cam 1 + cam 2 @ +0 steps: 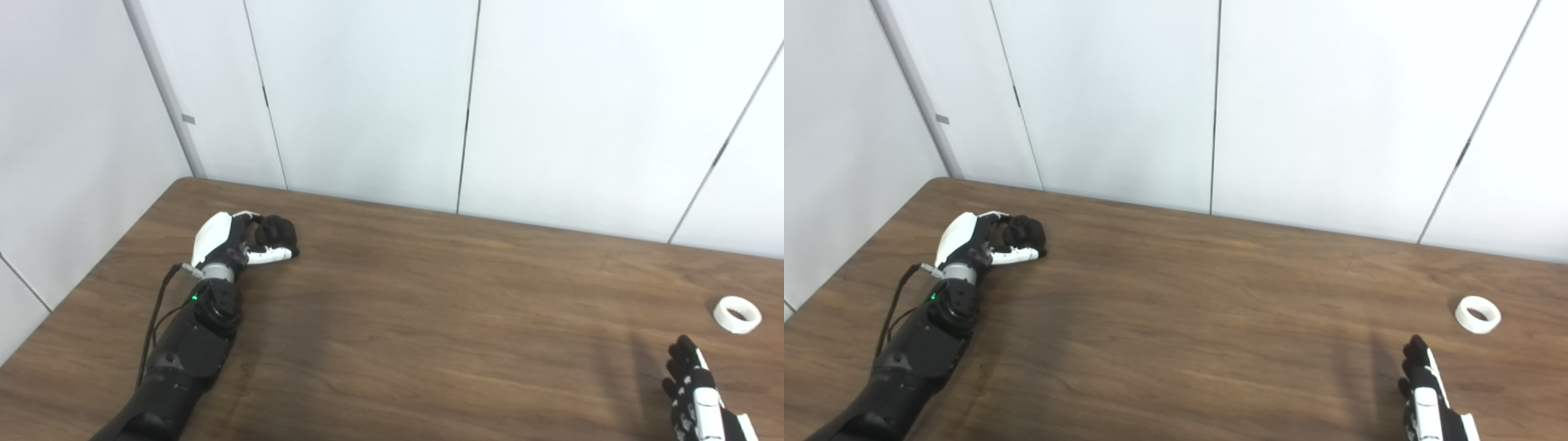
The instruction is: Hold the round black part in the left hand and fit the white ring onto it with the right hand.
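Left hand (236, 242) at 9 o'clock on the counter (429, 318), fingers curled around the round black part (277, 231). White ring (737, 315) lies at 3 o'clock, untouched. Right hand (698, 392) near it at 5 o'clock, holding nothing, fingers apparently extended; partly cropped.

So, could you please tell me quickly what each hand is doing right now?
Left hand: shut on the round black part.
Right hand: open, holding nothing; the white ring lies apart on the table.
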You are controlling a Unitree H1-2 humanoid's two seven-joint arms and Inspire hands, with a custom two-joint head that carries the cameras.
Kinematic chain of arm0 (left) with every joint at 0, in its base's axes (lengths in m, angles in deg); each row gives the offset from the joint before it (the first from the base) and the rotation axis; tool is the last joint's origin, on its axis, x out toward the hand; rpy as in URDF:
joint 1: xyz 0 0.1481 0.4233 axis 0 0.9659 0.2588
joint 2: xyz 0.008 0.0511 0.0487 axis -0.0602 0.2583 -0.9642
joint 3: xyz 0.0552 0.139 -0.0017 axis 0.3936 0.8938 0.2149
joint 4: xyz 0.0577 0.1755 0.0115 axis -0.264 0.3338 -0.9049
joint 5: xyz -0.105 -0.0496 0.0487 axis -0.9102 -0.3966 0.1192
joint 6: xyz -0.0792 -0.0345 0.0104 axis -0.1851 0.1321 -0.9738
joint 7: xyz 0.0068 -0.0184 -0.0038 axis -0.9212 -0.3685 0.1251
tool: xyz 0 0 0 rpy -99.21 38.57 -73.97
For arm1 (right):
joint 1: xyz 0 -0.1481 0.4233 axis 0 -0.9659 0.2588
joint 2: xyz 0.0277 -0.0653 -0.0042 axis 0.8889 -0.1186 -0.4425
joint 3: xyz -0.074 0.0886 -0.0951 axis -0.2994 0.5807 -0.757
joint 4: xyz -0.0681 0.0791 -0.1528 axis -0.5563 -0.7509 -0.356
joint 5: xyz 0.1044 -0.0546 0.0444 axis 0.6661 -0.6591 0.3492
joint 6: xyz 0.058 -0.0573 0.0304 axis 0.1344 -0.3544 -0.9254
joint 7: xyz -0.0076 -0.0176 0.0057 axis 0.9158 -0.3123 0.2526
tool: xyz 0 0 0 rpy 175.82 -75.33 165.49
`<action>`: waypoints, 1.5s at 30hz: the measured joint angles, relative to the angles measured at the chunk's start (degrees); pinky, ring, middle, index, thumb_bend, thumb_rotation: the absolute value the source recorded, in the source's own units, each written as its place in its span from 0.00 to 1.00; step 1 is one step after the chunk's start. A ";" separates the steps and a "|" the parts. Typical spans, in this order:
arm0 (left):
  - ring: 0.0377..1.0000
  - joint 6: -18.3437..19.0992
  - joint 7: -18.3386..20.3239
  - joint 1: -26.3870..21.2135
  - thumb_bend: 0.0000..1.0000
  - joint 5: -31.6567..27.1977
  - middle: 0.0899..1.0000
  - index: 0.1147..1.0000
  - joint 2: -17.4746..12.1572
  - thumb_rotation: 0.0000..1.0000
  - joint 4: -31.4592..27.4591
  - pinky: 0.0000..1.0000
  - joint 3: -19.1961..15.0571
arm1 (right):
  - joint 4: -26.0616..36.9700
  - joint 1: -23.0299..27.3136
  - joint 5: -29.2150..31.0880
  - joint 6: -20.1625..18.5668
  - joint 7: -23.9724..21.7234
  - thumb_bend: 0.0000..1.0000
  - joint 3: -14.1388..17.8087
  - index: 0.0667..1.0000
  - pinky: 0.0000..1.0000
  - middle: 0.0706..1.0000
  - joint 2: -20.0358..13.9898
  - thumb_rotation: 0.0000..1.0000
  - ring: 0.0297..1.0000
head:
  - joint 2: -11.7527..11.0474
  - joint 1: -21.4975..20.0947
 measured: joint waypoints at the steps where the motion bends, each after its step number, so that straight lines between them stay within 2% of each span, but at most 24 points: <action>1: 0.97 0.00 0.00 0.00 0.91 -0.01 0.88 0.68 0.00 0.25 0.00 1.00 0.00 | 0.03 0.00 -0.04 0.00 0.00 0.30 -0.02 0.99 1.00 0.98 0.00 1.00 1.00 | 0.00 0.00; 5: 0.97 0.00 -0.09 0.00 0.91 -0.33 0.88 0.64 0.07 0.23 -0.03 1.00 -0.14 | 0.04 0.00 -0.20 0.00 0.03 0.30 -0.04 0.98 1.00 0.98 0.00 1.00 1.00 | 0.00 0.00; 9: 0.96 -0.01 -0.26 -0.02 0.84 -0.67 0.87 0.56 0.19 0.17 -0.03 1.00 -0.33 | 0.11 -0.01 -0.60 -0.01 0.17 0.29 -0.03 0.98 1.00 0.98 0.01 1.00 1.00 | 0.00 0.09; 10: 0.95 -0.01 -0.26 -0.02 0.68 -0.75 0.86 0.50 0.19 0.12 -0.03 1.00 -0.35 | 0.17 -0.01 -0.62 -0.01 0.20 0.29 -0.03 0.98 1.00 0.98 0.01 1.00 1.00 | 0.00 0.09; 11: 0.95 -0.03 -0.27 -0.04 0.61 -0.81 0.85 0.46 0.19 0.10 -0.03 1.00 -0.38 | 0.25 -0.01 -0.61 -0.01 0.20 0.29 -0.02 0.98 1.00 0.98 0.01 1.00 1.00 | 0.00 0.09; 13: 0.93 -0.07 -0.39 -0.03 0.54 -0.93 0.82 0.43 0.20 0.07 0.00 0.99 -0.40 | 0.30 -0.01 -0.61 -0.01 0.20 0.28 -0.02 0.99 1.00 0.98 0.00 1.00 1.00 | 0.00 0.09; 17: 0.88 -1.02 -1.91 0.07 0.52 -1.03 0.75 0.42 0.51 0.05 0.17 0.90 -0.68 | 0.32 -0.03 -0.47 -0.01 0.19 0.28 0.01 0.99 1.00 0.99 -0.01 1.00 1.00 | 0.00 0.17; 21: 0.86 -2.64 -2.93 0.06 0.52 -1.09 0.75 0.42 0.77 0.05 0.24 0.86 -0.86 | 0.38 -0.03 -0.37 -0.02 0.17 0.27 0.04 0.99 1.00 0.99 -0.02 1.00 1.00 | 0.00 0.26; 29: 0.85 -4.15 -3.38 0.08 0.52 -0.96 0.73 0.42 0.90 0.05 0.37 0.84 -0.77 | 0.40 -0.03 0.16 -0.01 0.19 0.27 0.16 0.99 1.00 0.99 -0.02 1.00 1.00 | 0.18 0.18; 33: 0.87 -4.56 -3.20 0.87 0.52 -0.92 0.74 0.42 0.94 0.05 -0.59 0.87 -0.70 | 0.40 -0.02 0.08 -0.01 0.19 0.27 0.13 0.99 1.00 0.98 -0.03 1.00 1.00 | 0.26 0.09; 37: 0.89 -4.00 -1.55 3.58 0.52 -0.75 0.75 0.42 1.11 0.05 -5.75 0.87 -0.26 | 0.39 0.00 -0.07 -0.01 0.19 0.25 0.02 0.99 1.00 0.99 -0.04 1.00 1.00 | 0.35 -0.09; 41: 0.87 -2.28 0.96 8.80 0.52 -0.57 0.74 0.42 2.52 0.05 -16.44 0.84 0.62 | 0.39 -0.01 -0.13 -0.01 0.14 0.25 -0.12 0.99 1.00 0.99 -0.05 1.00 1.00 | 0.35 -0.35; 45: 0.87 -1.00 3.87 12.76 0.52 0.53 0.75 0.42 4.05 0.06 -25.68 0.83 3.01 | 0.40 -0.01 -0.16 -0.07 0.12 0.25 -0.34 0.99 1.00 0.99 -0.02 1.00 1.00 | 0.53 -0.79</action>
